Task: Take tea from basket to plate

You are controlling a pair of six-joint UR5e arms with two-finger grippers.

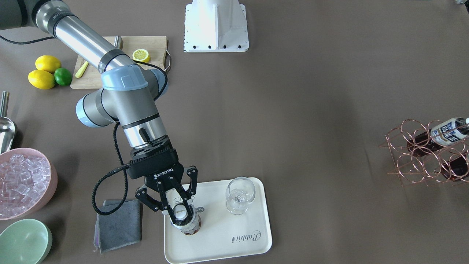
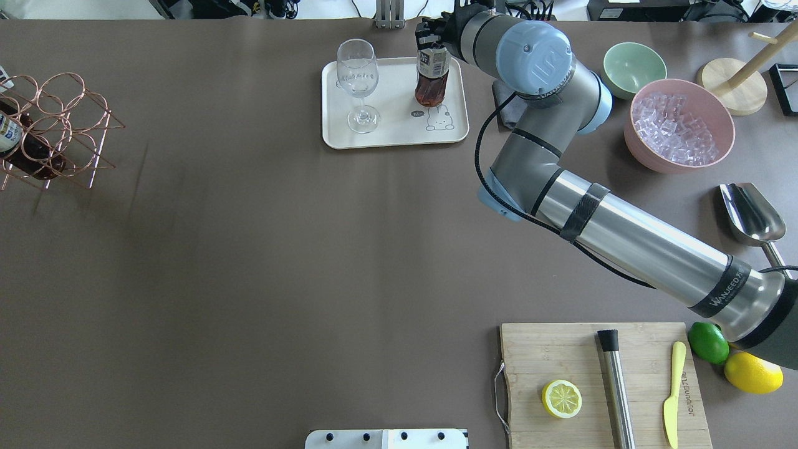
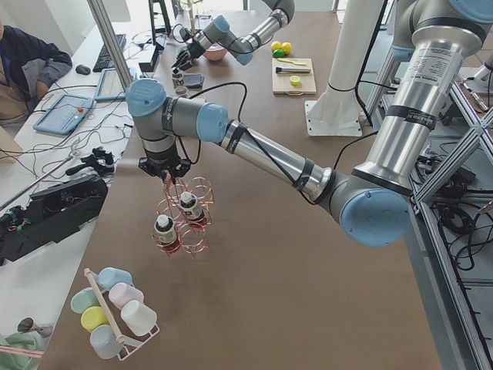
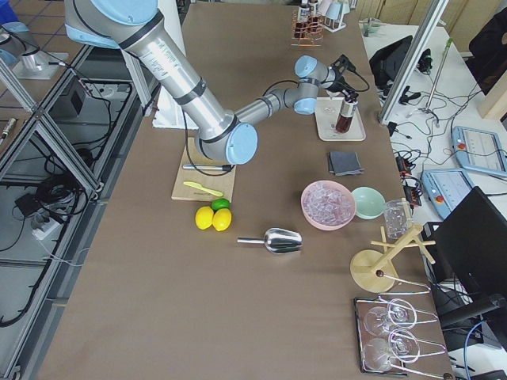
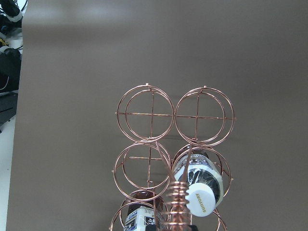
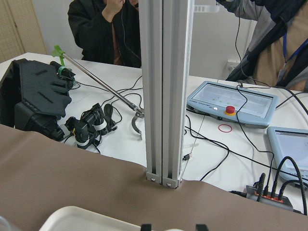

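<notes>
A tea bottle (image 1: 187, 223) stands upright on the cream plate (image 1: 227, 238), near its bear drawing in the overhead view (image 2: 431, 84). My right gripper (image 1: 179, 209) reaches in from the side and is shut around the bottle's white cap. The copper wire basket (image 1: 421, 161) stands far across the table and holds two more tea bottles (image 5: 199, 190). My left gripper (image 3: 164, 168) is directly above the basket. The coiled handle (image 5: 175, 202) runs up between its fingers, and it looks shut on that handle.
A stemmed glass (image 1: 240, 194) stands on the plate beside the bottle. A grey cloth (image 1: 119, 223), a pink bowl of ice (image 1: 22, 183) and a green bowl (image 1: 23, 242) lie near the right arm. A cutting board (image 2: 598, 386), lemons, a lime and a metal scoop (image 2: 751, 215) lie nearer the robot.
</notes>
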